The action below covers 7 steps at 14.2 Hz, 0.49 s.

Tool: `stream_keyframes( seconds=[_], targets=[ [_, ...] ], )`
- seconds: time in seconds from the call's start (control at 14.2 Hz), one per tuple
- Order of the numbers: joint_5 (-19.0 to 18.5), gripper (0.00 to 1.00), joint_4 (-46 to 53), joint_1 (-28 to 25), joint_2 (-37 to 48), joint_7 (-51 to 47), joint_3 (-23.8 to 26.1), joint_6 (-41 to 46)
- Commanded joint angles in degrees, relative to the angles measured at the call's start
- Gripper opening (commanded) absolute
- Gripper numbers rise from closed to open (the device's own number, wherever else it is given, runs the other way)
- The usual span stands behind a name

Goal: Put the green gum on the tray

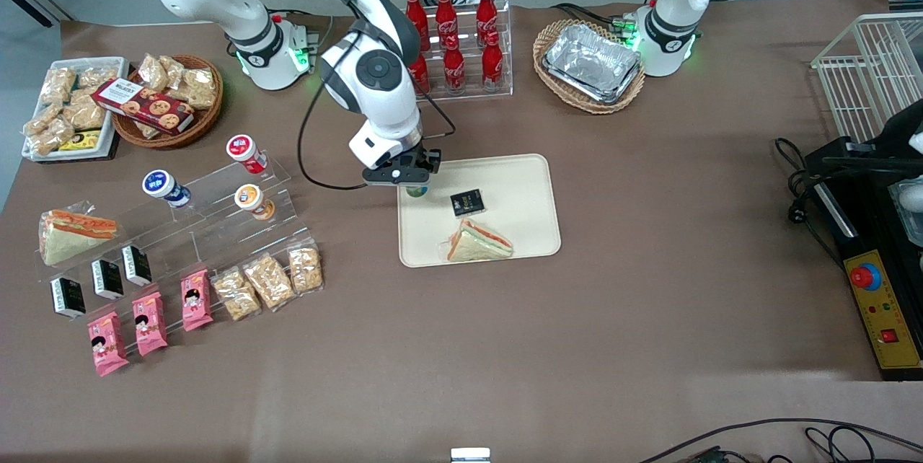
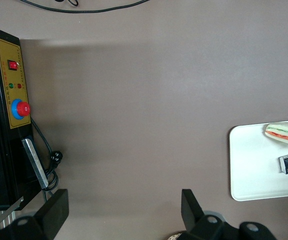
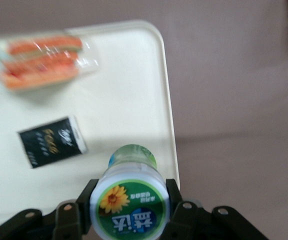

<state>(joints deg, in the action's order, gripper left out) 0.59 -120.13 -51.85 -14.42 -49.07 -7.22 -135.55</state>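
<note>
Right wrist view: the hand [image 3: 129,212] is clamped on the green gum [image 3: 129,200], held above the tray [image 3: 134,90] near its edge toward the working arm. Lowering it upright onto bare tray, clear of the black packet [image 3: 51,141] and sandwich [image 3: 39,62], looks the cleanest finish before letting go.

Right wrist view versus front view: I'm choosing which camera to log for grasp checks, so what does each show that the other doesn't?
Only the right wrist view shows the green gum lid-on, with its sunflower label, clamped in the gripper above the tray. Only the front view shows the acrylic stand with three other gum bottles, the cola bottles and the foil trays. Both show the tray, the sandwich and the black packet.
</note>
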Motion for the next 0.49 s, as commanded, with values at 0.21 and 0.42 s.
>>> stream_keyframes(
  seconds=[0.21, 0.42],
  targets=[
    [-5.9, 0.23, -1.3, -0.1, -6.8, -9.6, 2.5, -8.5],
    [-5.9, 0.31, -1.2, 0.3, -8.1, -9.6, 2.5, -9.4]
  ],
)
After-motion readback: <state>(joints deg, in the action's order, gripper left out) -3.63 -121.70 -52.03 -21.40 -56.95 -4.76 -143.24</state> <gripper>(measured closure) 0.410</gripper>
